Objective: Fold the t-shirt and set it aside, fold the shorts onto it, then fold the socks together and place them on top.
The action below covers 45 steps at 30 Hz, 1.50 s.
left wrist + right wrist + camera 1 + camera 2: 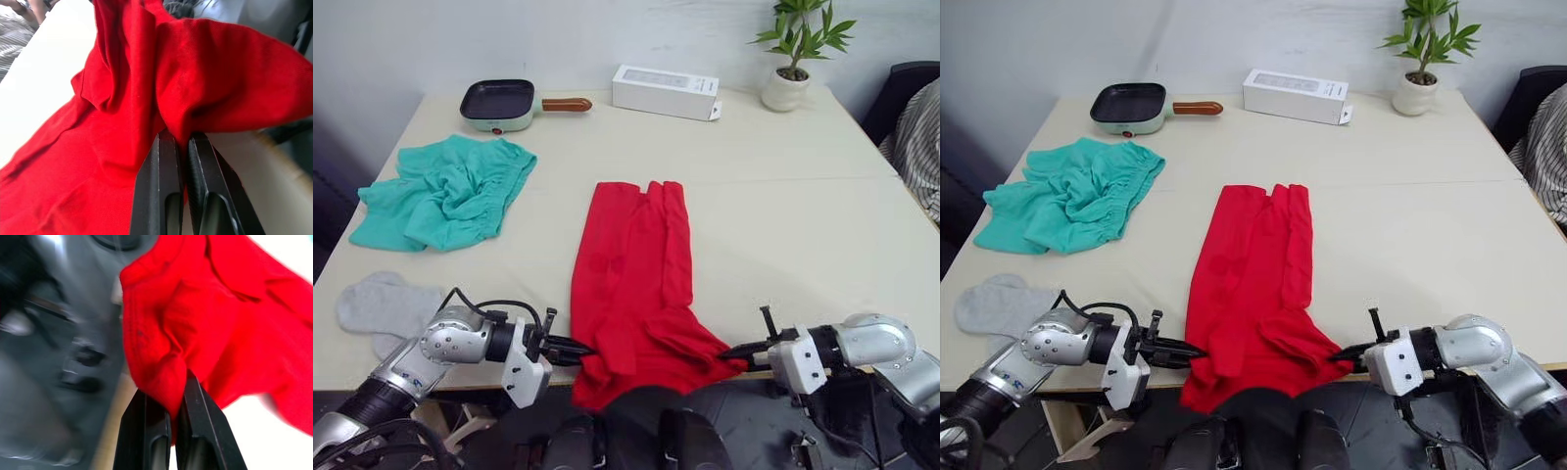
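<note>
shirt (pixel 631 269) laid as a long red strip down the middle of the table (pixel 783 206), long axis running from the far edge toward the near edge, near end bunched and spilling just over the near edge. left tool (pixel 570 348) pinching the near-left corner of that bunched end, fingers (pixel 161 196) pressed together on a fold of red cloth. right tool (pixel 736 352) pinching the near-right corner likewise, cloth caught between its fingers (pixel 193 421). both tools low at the near edge, one on each side of the strip, pointing inward at each other across it.

far end of the shirt lying straight ahead of both tools, away toward the far edge, so a fold would likely mean carrying the near end forward along the long axis, both sides kept level. neither arm nearer; roughly symmetric about the strip.

shorts (pixel 450 191) crumpled near the left edge, well apart from the shirt. socks (pixel 386 305) at the near-left corner, just beside the left arm, untouched. shirt fold judged still under way; shorts and socks not yet begun.
</note>
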### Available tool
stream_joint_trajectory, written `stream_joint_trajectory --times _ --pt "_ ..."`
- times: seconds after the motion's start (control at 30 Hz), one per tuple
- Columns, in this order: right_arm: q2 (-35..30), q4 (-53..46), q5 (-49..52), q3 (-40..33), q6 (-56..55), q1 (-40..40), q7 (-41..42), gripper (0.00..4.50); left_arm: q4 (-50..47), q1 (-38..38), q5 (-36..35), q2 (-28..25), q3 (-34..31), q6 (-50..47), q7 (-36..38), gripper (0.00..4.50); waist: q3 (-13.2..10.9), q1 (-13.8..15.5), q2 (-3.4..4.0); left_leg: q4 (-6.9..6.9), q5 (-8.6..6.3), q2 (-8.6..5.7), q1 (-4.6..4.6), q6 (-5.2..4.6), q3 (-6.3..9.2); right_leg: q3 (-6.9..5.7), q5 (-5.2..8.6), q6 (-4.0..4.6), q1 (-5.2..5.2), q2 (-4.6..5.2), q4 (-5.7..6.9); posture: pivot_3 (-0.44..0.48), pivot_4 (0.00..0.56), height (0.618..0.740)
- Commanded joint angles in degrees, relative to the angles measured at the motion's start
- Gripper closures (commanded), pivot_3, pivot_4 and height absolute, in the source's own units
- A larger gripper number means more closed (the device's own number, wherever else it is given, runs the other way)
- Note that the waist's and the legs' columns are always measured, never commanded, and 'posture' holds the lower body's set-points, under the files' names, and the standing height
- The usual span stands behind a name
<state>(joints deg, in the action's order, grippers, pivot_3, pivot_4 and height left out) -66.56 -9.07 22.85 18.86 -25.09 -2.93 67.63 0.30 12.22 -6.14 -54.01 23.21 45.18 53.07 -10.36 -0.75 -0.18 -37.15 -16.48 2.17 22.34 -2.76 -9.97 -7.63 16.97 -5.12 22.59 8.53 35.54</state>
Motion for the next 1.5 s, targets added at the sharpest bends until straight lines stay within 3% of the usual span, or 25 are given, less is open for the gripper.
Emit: stream_joint_trajectory --times 0.03,0.27,0.4,0.63,0.8,0.97,1.2,1.3,1.5 --pt "-5.4 -8.2 4.0 -2.9 11.4 3.9 3.1 4.5 -4.3 -1.5 -2.4 -1.3 -2.0 -4.6 2.2 4.49 0.0 0.6 0.0 0.02 0.0 0.0 0.01 0.01 0.0 -0.01 0.01 0.01 0.02 0.0 -0.01 0.0 0.15 0.74" --pt "-10.7 -21.1 15.4 -8.5 33.2 10.2 2.8 4.5 -15.1 -6.4 -13.4 -6.5 -4.3 -23.7 9.0 4.49 -0.1 0.6 -0.14 0.05 -0.05 0.11 0.13 0.05 0.01 -0.06 0.09 0.11 0.08 -0.08 -0.14 0.0 0.15 0.74" --pt "-9.5 -23.6 18.3 -12.4 37.3 11.1 3.9 4.5 -19.5 -8.9 -17.4 -8.8 -6.8 -30.2 12.5 4.49 -0.2 0.7 -0.14 0.04 -0.04 0.13 0.21 0.05 0.01 -0.06 0.2 0.18 0.09 -0.11 -0.26 0.0 0.15 0.74" --pt "-7.6 -24.3 24.2 -19.7 43.4 9.1 5.2 4.5 -20.1 -8.4 -24.3 -7.2 -12.4 -37.9 16.3 4.49 -0.2 0.7 -0.13 0.02 0.12 0.13 0.68 0.33 0.02 -0.14 0.16 0.1 0.45 -0.16 -0.45 0.0 0.15 0.74" --pt "-1.0 -13.5 24.9 -19.1 51.0 -7.9 2.4 4.5 -10.9 5.3 -31.0 -1.7 -15.7 -52.5 16.3 4.49 -0.3 0.7 -0.29 -0.25 0.2 0.1 0.98 0.28 0.0 -0.13 0.08 0.03 0.77 -0.2 -0.21 0.0 0.15 0.74" --pt "8.8 3.3 14.6 -13.9 53.3 -26.4 -1.4 4.5 5.7 22.5 -31.8 8.1 -14.9 -65.0 17.0 4.49 -0.4 0.7 -0.39 -0.56 0.42 0.08 1.12 0.0 -0.03 -0.16 0.02 0.04 0.87 -0.27 0.07 0.0 0.15 0.74" --pt "22.5 26.8 1.8 -11.9 45.4 -38.2 -6.6 4.5 36.7 38.9 -20.1 23.1 -15.5 -58.3 13.8 4.49 -0.4 0.5 -0.43 -0.87 0.48 0.02 1.43 -0.11 -0.15 -0.35 -0.25 -0.44 1.06 -0.92 0.44 0.0 0.15 0.74" --pt "25.8 34.2 -1.9 -12.3 40.8 -41.4 -6.7 4.5 44.8 42.1 -17.2 25.4 -17.0 -54.7 13.6 4.49 -0.4 0.1 -0.45 -0.97 0.51 -0.02 1.85 -0.22 -0.23 -0.28 -0.36 -0.65 1.39 -0.94 0.41 0.0 0.15 0.74" --pt "30.7 44.2 -6.6 -12.0 31.9 -46.5 -4.6 4.5 54.9 45.9 -15.1 27.8 -21.1 -53.6 11.4 4.49 -0.4 -0.9 -0.46 -1.0 0.59 -0.03 1.83 -0.29 -0.22 -0.25 -0.4 -0.72 1.37 -0.93 0.44 0.0 0.15 0.74"
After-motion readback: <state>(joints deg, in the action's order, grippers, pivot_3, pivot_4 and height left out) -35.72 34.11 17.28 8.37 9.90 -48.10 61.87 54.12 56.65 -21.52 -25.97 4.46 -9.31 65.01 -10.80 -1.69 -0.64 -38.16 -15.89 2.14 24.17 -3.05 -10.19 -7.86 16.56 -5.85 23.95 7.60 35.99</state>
